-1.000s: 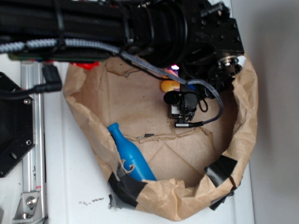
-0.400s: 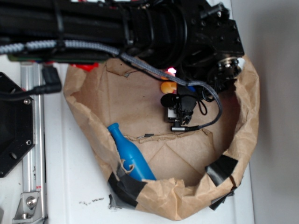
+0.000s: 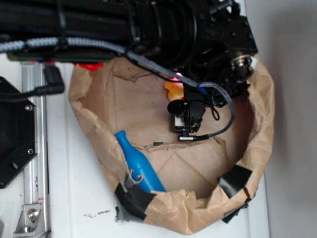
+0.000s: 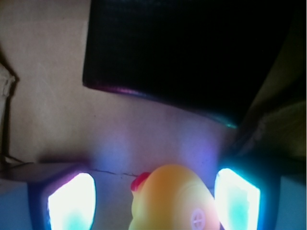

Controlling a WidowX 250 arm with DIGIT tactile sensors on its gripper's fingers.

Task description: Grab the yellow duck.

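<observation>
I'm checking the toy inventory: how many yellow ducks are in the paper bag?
1. The yellow duck sits between the gripper fingers, near the bag's far side under the arm. The arm covers part of the bag, so another could be hidden.

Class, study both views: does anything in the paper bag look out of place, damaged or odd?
The paper bag has a crumpled, torn rim patched with black tape, and the blue bottle lies tipped against its wall. The yellow duck looks undamaged.

The black arm with its tool [image 4: 153,201] sits farther left in the brown paper bag [image 3: 257,124] than a second ago. The small rounded yellow rubber duck [image 3: 173,90] shows more of its left side, now between the tool's glowing fingers [image 4: 72,201].
</observation>
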